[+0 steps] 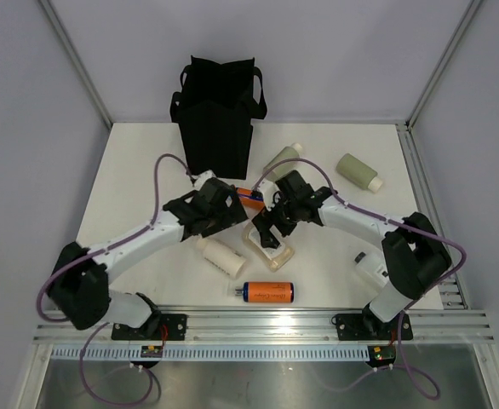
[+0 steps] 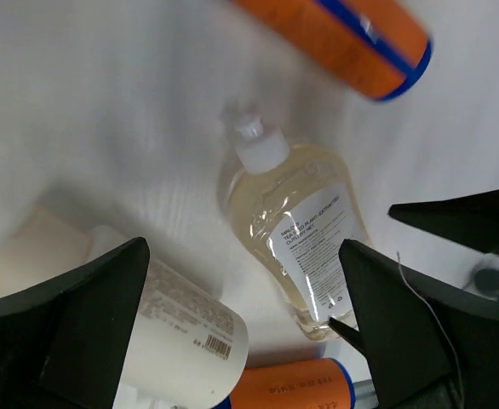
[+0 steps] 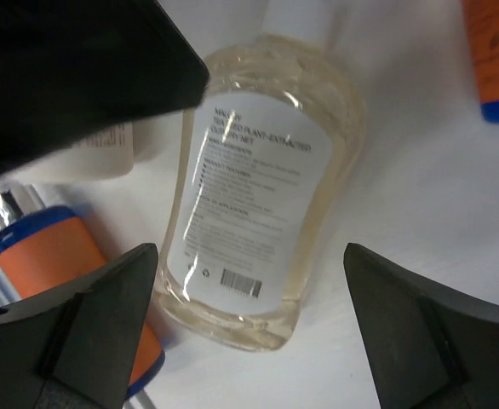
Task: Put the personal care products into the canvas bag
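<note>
The clear amber bottle (image 1: 269, 248) lies flat on the table, and both open grippers hover over it. My left gripper (image 1: 226, 218) is empty; in its wrist view the amber bottle (image 2: 296, 226) lies between the spread fingers (image 2: 71, 324), apart from them. My right gripper (image 1: 271, 228) is empty too, its fingers (image 3: 88, 324) straddling the base of the amber bottle (image 3: 254, 187) without touching. The cream bottle (image 1: 220, 256) lies left of it. One orange tube (image 1: 266, 291) lies in front, another (image 1: 251, 194) behind. The black canvas bag (image 1: 218, 111) stands upright at the back.
Two sage green bottles (image 1: 282, 158) (image 1: 358, 171) lie at the back right. A small white bottle (image 1: 370, 268) sits by the right arm's base. The left arm (image 3: 71, 68) fills the upper left of the right wrist view. Grey walls enclose the table.
</note>
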